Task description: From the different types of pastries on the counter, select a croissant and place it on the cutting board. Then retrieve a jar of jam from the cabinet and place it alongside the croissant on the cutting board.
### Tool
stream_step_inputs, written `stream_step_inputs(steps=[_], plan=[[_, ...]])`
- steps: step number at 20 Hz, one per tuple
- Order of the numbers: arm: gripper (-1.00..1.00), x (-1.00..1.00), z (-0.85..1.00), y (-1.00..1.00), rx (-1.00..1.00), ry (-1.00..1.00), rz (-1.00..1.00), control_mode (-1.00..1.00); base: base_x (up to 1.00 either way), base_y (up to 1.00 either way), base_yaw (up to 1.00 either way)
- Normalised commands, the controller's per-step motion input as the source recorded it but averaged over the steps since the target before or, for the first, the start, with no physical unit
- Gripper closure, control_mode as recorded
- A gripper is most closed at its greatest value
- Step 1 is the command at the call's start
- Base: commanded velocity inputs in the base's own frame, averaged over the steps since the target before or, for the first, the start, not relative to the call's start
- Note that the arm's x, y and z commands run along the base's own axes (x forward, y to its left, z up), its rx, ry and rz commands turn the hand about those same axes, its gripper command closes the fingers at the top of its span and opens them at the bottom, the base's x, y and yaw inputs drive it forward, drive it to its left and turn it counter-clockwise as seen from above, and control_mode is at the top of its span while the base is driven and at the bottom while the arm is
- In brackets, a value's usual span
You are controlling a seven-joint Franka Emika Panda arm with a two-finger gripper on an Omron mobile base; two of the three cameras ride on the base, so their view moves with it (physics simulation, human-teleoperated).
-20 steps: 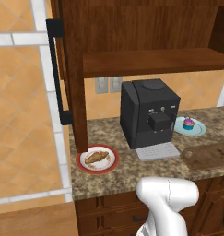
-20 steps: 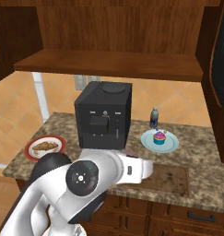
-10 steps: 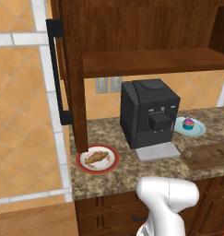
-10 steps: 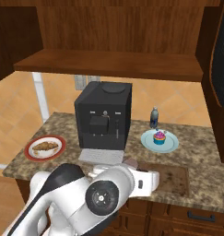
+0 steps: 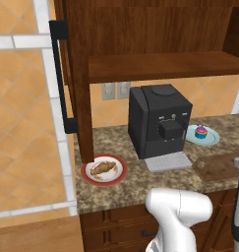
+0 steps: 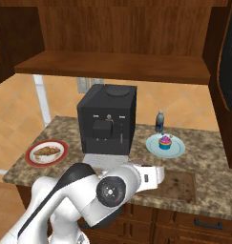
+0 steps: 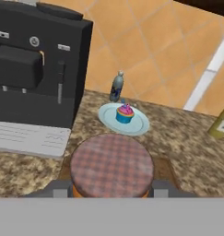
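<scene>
**Inspector:** Jar of jam [image 7: 111, 167]: position and any legible markings?

**Operator:** On my hand view its reddish checked lid sits dead centre at the bottom, between the two dark fingertips [image 7: 58, 189], one at each side of it, the gripper [image 7: 111, 191] clamped on the jar of jam. An orange strip of the contents shows under the lid. I can read no label, brand or writing on it, nor on anything else in view.

**Inspector:** What lies beneath and around it?

**Operator:** The jar is above the cutting board [image 7: 165, 168], whose brown edges show either side of the lid; I cannot tell whether it touches the wood. Beyond it sits the cupcake [image 7: 125, 113] on a pale blue plate [image 7: 137, 124], with a small bottle [image 7: 116, 86] behind. A black coffee machine [image 7: 35, 64] stands to the left on the granite counter [image 7: 191, 143].

**Inspector:** And the croissant?

**Operator:** The croissant [image 5: 103, 168] lies on the red-rimmed white plate [image 5: 86, 172] at the counter's left end, below the cabinet [image 5: 76, 74], well apart from the cutting board.
</scene>
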Motion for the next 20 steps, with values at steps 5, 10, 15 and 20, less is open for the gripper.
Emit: stream_step_inputs(steps=[5, 10, 15, 20], plan=[[1.00, 0.19, -0.38, 0.00, 0.00, 0.00, 0.00, -1.00, 0.00, 0.00, 0.00], [1.00, 0.43, -0.65, 0.01, 0.00, -0.07, 0.00, -1.00, 0.00, 0.00, 0.00], [1.00, 0.11, -0.03, -0.06, 0.03, 0.02, 0.00, -1.00, 0.00, 0.00, 0.00], [1.00, 0.34, 0.00, -0.29, 0.06, 0.14, 0.04, -1.00, 0.00, 0.00, 0.00]])
